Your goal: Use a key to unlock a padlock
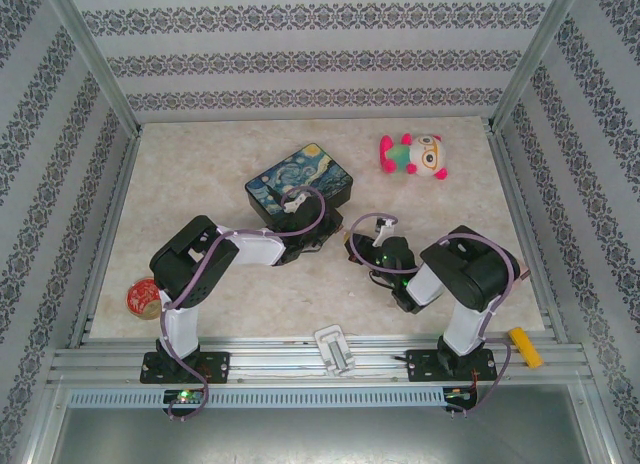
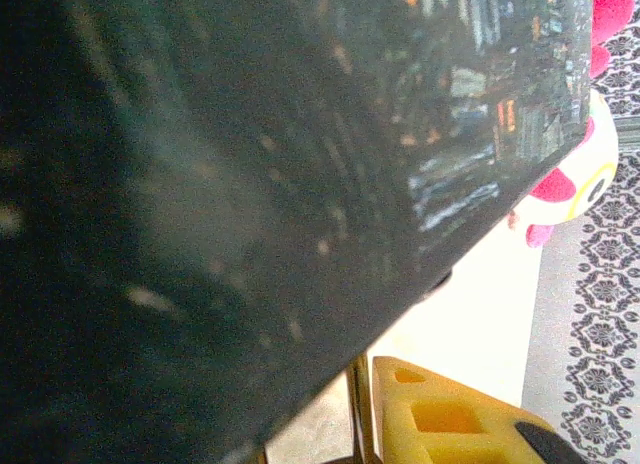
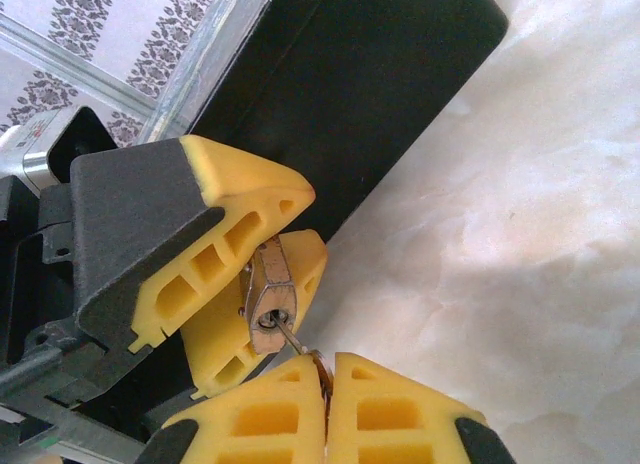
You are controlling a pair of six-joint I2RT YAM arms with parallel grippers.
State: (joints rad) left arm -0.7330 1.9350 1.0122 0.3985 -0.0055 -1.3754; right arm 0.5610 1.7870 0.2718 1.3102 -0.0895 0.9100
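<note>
The small brass padlock (image 3: 265, 284) is clamped between the yellow fingers (image 3: 235, 219) of my left gripper (image 3: 285, 246), its keyhole end facing the right wrist camera. The slim key (image 3: 290, 339) has its blade in the keyhole. Its head is pinched in my right gripper (image 3: 325, 372), which is shut on it. From above, the left gripper (image 1: 322, 240) and right gripper (image 1: 358, 246) meet tip to tip at mid-table, just in front of the painted tin (image 1: 300, 184). In the left wrist view a thin brass edge of the padlock (image 2: 360, 409) shows beside one yellow finger (image 2: 450, 424). The shackle is hidden.
The dark tin (image 2: 250, 184) looms right next to the left wrist camera and lies close behind both grippers (image 3: 370, 84). A pink plush toy (image 1: 415, 154) lies at the back right. A red round object (image 1: 143, 296) sits at the left edge and a yellow item (image 1: 527, 346) on the front rail.
</note>
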